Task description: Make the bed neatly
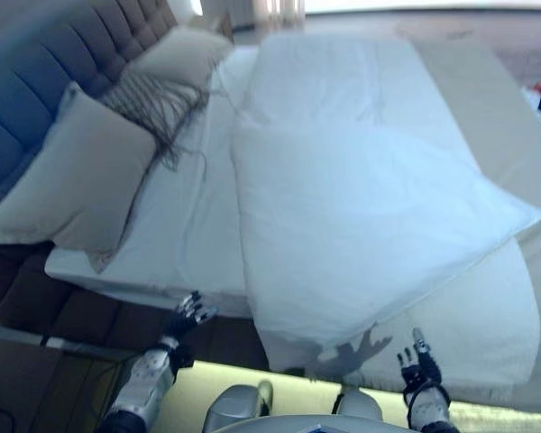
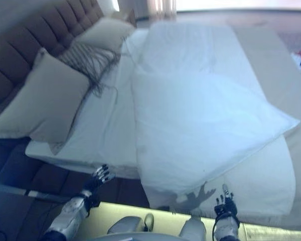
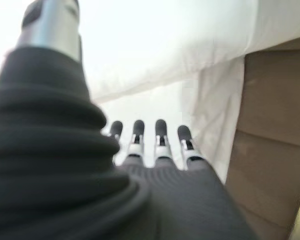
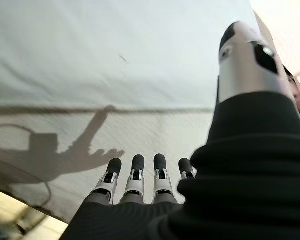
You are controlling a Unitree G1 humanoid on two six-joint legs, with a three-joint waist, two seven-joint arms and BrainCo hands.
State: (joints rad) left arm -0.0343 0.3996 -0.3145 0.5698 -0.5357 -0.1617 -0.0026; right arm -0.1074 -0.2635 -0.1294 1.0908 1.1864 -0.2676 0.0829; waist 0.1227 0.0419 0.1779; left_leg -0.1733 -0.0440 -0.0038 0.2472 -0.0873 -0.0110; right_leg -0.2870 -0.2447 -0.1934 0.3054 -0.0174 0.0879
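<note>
Both open, holding nothing: left hand (image 1: 187, 316) at 7 o'clock, right hand (image 1: 422, 365) at 5, below rumpled duvet (image 1: 361, 207).

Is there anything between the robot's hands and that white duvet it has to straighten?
Nothing visible. Both the left hand and the right hand hang open at the bed's near edge, just short of the duvet, with only open space between.

Duvet (image 1: 361, 207) fills the bed's middle; pillows (image 1: 77, 180) crowd the headboard (image 1: 36, 72); bare sheet (image 1: 185, 216) between lies clear.
</note>
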